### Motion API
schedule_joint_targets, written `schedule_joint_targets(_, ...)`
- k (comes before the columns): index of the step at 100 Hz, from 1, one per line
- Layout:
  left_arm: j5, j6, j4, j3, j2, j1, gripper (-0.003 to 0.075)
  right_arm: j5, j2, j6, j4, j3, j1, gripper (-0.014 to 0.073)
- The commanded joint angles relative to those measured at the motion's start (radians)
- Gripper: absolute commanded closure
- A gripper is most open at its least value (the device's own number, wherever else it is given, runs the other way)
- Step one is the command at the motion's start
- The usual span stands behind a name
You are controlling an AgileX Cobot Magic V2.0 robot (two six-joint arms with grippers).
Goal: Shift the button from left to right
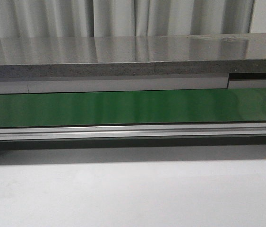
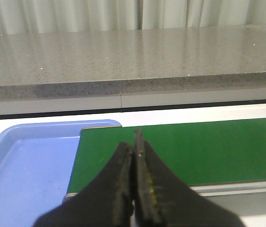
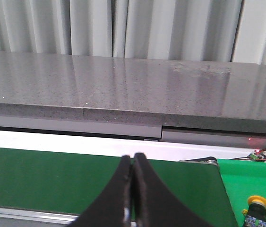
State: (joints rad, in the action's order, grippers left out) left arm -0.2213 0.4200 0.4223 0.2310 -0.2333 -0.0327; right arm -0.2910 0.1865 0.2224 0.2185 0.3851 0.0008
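Note:
The button [image 3: 257,209], with a round yellow head and a dark body with bluish marks, stands on a bright green surface [image 3: 251,182] just past the right end of the green belt [image 3: 52,177]. It shows only in the right wrist view, beside my right gripper [image 3: 133,157], which is shut and empty over the belt. My left gripper [image 2: 133,142] is shut and empty over the left end of the belt [image 2: 208,146]. The front view shows the belt [image 1: 133,108] bare, with no gripper and no button.
A blue tray [image 2: 24,165] lies beside the belt's left end. A grey stone counter [image 1: 123,56] runs behind the belt, with curtains beyond. An aluminium rail [image 1: 133,131] edges the belt's near side. A small circuit board with wires [image 3: 258,155] sits behind the bright green surface.

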Motion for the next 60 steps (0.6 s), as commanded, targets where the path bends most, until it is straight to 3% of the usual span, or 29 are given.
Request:
schedule_joint_targets(1, 0.066, -0.001, 0.012, 0.029, -0.007, 0.007, 0.0741, 0.097, 0.009, -0.003, 0.008, 0.0, -0.001, 0.0662)
schedule_joint_targets(11, 0.066, -0.001, 0.012, 0.029, -0.007, 0.007, 0.0741, 0.151, 0.009, -0.053, -0.011, -0.053, 0.0, 0.0662)
schedule_joint_targets(30, 0.066, -0.001, 0.012, 0.029, -0.007, 0.007, 0.0741, 0.234, -0.051, -0.222, -0.179, -0.164, 0.045, 0.0662)
schedule_joint_targets(60, 0.066, -0.001, 0.012, 0.029, -0.007, 0.007, 0.0741, 0.273, -0.18, -0.228, -0.197, -0.327, 0.081, 0.0662)
